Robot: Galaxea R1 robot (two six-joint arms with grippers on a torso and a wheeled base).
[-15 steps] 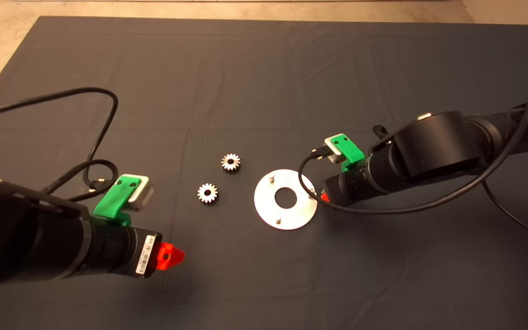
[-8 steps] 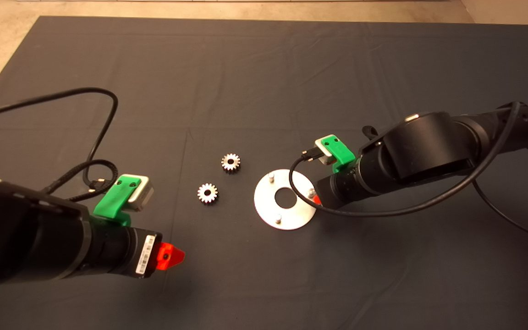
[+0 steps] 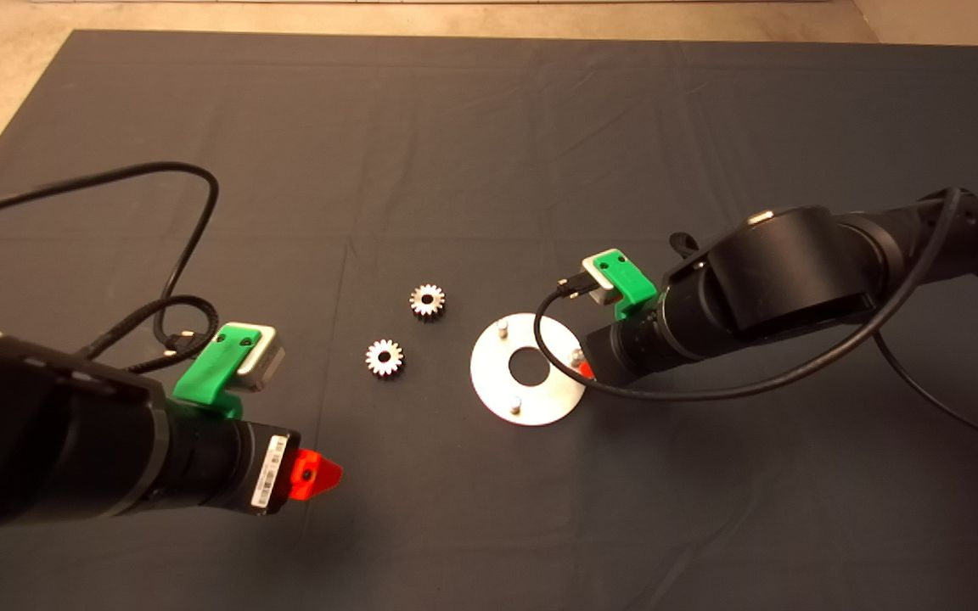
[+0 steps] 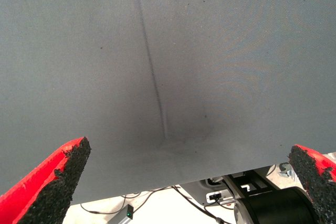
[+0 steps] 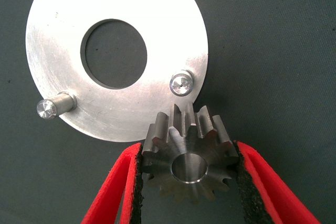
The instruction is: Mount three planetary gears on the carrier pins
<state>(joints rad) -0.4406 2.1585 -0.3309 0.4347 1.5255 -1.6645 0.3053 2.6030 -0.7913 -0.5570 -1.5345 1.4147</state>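
gear (image 5: 189, 167): clamped in right gripper (image 5: 188, 182), just short of the disc's (image 3: 489, 386) right pin (image 5: 181, 83)
spare gears (image 3: 385, 357): left of disc
left gripper (image 4: 184, 182): spread, idle
step: first install
next: center bore over pin, lower

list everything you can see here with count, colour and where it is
planetary gears: 3, silvery; two loose on the mat left of the disc, one held in the right gripper beside the disc's right pin
round disc: 1, shiny silver with a large central hole, mid mat
carrier pins: 3, silvery, upright on the disc, all bare
mat: 1, dark grey, covering the table
cables: black, one looped at the left, one on the right arm
left gripper: green with red fingers, open, over bare mat at lower left
right gripper: green with red fingers, at the disc's right edge
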